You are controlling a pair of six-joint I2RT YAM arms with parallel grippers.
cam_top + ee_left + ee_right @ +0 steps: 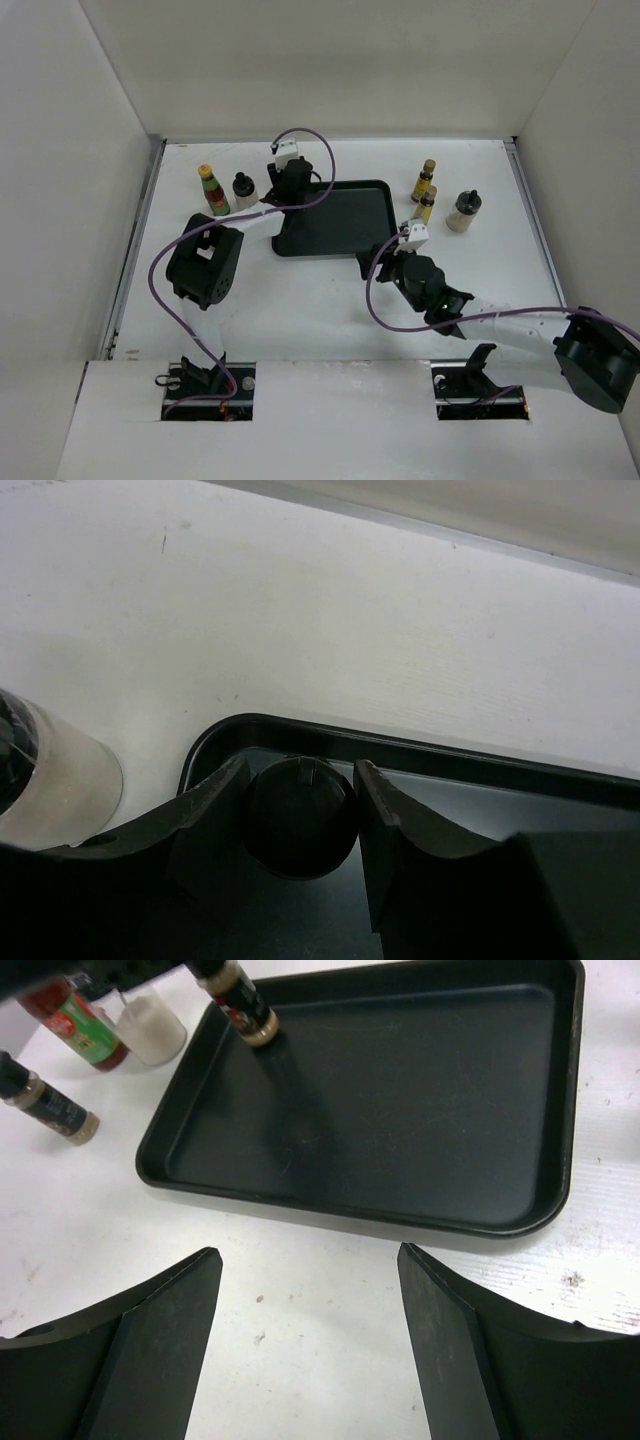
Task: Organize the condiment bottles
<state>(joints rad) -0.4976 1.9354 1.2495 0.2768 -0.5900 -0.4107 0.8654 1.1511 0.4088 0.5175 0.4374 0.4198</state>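
One dark jar (300, 820) stands in the far-left corner of the tray (400, 1110), clasped at its cap by the left gripper (300, 780). The right gripper (308, 1255) gapes empty just off the tray's near rim. A crooked release could tip the jar against the rim.

Flat black rectangular tray (340, 222) sits mid-table, toward the far side, rounded corners, low raised rim, long side running left-right. Tray (400, 1090) floor glossy, faintly scuffed. Tray corner (215, 742) close up in left wrist view. White table (300, 310) underneath, few small dark specks (575, 1280). Plain white walls (340, 70) on three sides.
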